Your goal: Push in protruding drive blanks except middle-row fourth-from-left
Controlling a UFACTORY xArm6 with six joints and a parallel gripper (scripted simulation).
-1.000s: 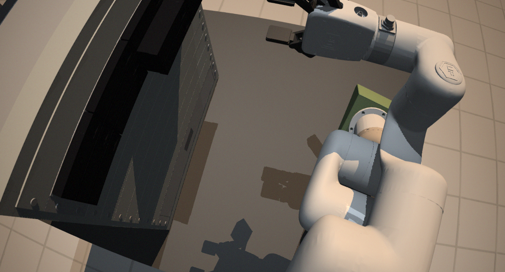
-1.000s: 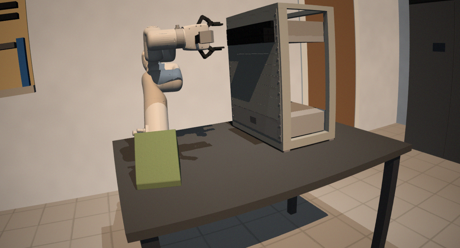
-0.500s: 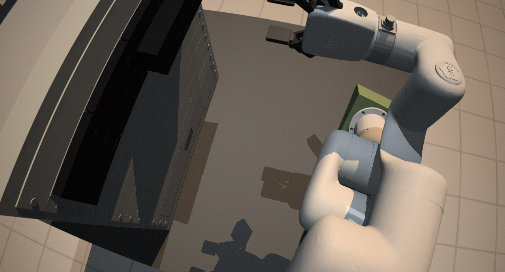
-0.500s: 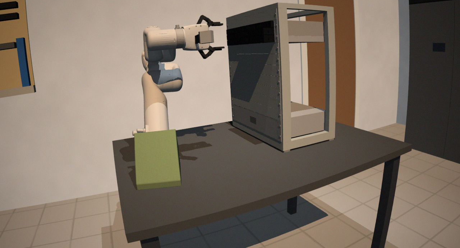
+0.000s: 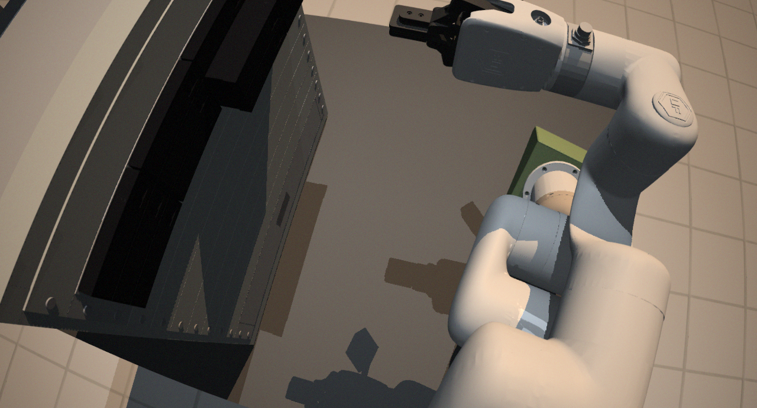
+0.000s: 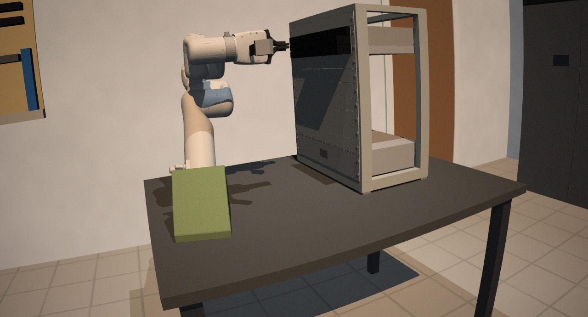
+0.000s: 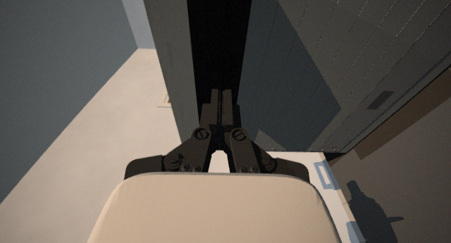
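A cream wall [image 6: 115, 109] fills the upper left of the exterior view, above a floor [image 6: 74, 274] [image 5: 709, 300] of pale square tiles. A brown door [image 6: 431, 88] and a big dark cabinet [image 6: 551, 101] stand toward the right. Warm light falls in, and dark shadows lie on the tiles.

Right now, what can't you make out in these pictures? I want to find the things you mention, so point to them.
- Top view: the far end of the rack [image 5: 47, 236] [image 6: 362, 109] [image 7: 169, 60], cut off by the frame edge.
- Exterior view: seams between most blanks [image 5: 126, 241] [image 6: 314, 43] [image 7: 222, 32], lost in black.
- Wrist view: whether the pincer [image 5: 407, 22] [image 6: 287, 45] [image 7: 220, 101] touches a blank, dark against dark.
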